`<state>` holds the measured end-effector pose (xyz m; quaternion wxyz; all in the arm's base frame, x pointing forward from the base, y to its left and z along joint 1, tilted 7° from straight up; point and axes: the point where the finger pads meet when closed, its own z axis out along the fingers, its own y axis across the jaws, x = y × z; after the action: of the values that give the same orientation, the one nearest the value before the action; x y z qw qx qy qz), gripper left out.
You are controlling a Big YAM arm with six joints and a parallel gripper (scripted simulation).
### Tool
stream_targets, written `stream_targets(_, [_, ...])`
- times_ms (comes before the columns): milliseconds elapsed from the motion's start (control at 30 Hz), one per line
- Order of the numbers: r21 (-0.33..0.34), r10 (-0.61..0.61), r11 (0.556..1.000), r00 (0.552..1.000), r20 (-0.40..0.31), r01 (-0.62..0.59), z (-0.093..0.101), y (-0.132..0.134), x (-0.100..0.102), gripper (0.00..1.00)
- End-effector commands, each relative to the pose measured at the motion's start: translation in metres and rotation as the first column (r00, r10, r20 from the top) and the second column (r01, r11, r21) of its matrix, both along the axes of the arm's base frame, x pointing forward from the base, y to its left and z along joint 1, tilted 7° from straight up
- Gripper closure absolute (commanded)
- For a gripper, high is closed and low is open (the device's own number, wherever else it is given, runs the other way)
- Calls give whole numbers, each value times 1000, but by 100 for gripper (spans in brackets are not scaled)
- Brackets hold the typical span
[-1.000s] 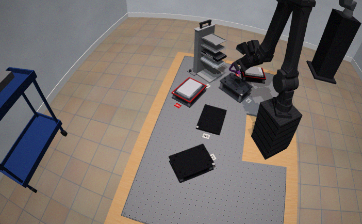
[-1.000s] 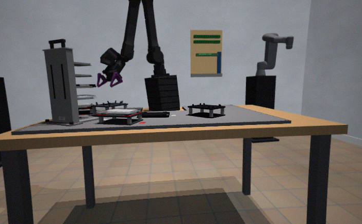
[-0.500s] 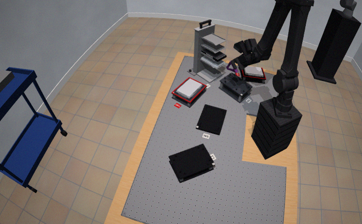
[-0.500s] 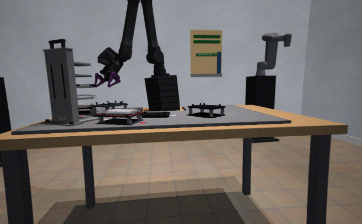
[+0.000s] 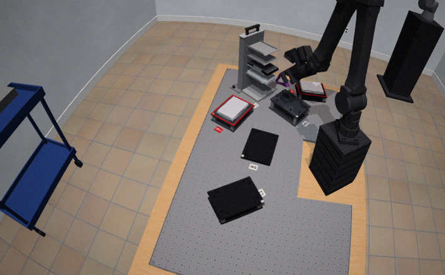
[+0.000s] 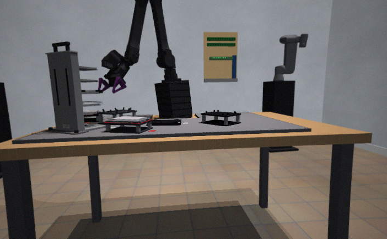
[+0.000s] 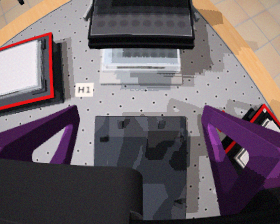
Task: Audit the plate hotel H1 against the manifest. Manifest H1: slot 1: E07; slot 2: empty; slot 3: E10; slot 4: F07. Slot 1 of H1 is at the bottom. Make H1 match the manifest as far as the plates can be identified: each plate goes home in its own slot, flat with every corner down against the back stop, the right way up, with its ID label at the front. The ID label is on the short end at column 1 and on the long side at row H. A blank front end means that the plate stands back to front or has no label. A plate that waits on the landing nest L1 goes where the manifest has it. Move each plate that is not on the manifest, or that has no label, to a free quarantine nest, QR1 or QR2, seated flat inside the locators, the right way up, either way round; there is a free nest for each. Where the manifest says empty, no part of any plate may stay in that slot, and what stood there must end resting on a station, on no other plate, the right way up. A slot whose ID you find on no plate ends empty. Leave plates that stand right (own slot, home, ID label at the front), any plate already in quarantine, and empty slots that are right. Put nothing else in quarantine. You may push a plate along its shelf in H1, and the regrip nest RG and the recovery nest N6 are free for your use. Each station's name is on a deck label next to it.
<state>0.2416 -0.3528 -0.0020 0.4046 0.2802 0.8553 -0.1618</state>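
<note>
With its purple fingers spread wide and holding nothing, the end effector [image 6: 112, 85] hangs just in front of plate hotel H1 [image 6: 65, 88], so it should stay level and centred on the black plate [image 7: 141, 12] before closing.

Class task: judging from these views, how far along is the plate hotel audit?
Looks done: pale plates sit in both red-framed quarantine nests. In hand: nothing; the open gripper hangs at the front of the plate hotel, level with its dark plate. Left: that plate and the pale one below; their labels are unreadable.
</note>
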Motion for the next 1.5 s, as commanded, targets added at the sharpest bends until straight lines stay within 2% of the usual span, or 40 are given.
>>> stream_targets(0, [-7,1,1000,1000,15,-1,7,-13,14,0])
stream_targets(300, [-8,1,1000,1000,16,-1,9,-18,21,0])
stream_targets(333, [-19,-7,1000,1000,23,7,15,-23,20,0])
stream_targets(400, [-8,1,1000,1000,16,-1,9,-21,25,0])
stream_targets(867, [-9,1,1000,1000,17,-1,12,-31,38,0])
stream_targets(900, [-19,-7,1000,1000,24,8,18,-35,36,0])
stream_targets(967, [-9,1,1000,1000,18,-1,13,-33,41,0])
stream_targets(1433, [-10,1,1000,1000,19,-1,15,-43,54,0])
stream_targets(1467, [-20,-8,1000,1000,25,8,20,-48,52,0])
